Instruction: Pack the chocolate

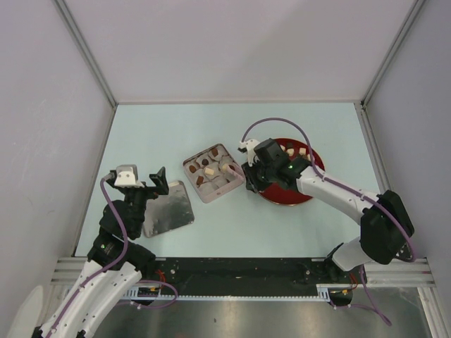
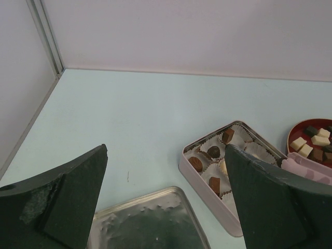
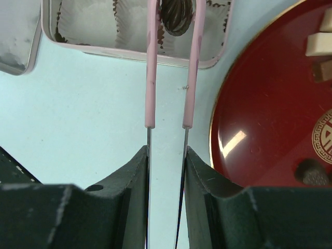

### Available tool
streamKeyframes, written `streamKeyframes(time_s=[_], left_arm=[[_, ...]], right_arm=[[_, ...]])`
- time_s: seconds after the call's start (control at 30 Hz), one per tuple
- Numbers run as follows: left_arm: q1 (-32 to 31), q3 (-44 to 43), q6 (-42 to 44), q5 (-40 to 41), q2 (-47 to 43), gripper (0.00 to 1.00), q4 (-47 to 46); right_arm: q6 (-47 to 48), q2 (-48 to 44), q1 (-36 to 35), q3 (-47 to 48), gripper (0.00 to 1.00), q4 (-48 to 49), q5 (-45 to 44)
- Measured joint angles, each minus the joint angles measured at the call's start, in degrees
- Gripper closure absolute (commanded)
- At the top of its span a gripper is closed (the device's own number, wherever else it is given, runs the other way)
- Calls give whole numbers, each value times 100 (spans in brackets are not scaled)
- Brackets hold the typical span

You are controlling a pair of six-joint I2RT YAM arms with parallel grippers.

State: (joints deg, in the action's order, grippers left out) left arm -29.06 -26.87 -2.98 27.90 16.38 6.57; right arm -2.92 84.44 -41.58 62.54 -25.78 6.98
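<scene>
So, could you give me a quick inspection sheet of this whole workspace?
Surface: pale blue table, no spills seen.
Job's things: chocolate chunks on the red plate, some in the square tin's paper cups; tin lid lying beside it.
Clutter: nothing seen.
Grippers: left gripper open over the tin lid; right gripper shut on pink tweezers reaching over the tin.
Cables: purple cable along each arm.
Surroundings: pale walls, metal corner posts.

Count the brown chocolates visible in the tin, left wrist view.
4 brown chocolates: far corner, middle, left corner, near wall of the tin. The left jaws may hide more.
</scene>
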Motion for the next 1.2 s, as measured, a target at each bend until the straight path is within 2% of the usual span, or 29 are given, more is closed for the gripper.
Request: streamKeyframes(time_s=[0.4,0.77,1.2], left_arm=[[0,-2,0,0,0,0,0],[0,0,2,2,2,0,0],[0,-2,0,0,7,0,0]], right_arm=[[170,393,-79,63,89,2,-151],[168,527,-55,70,68,-17,-262],[151,527,-17,72,62,-15,-326]])
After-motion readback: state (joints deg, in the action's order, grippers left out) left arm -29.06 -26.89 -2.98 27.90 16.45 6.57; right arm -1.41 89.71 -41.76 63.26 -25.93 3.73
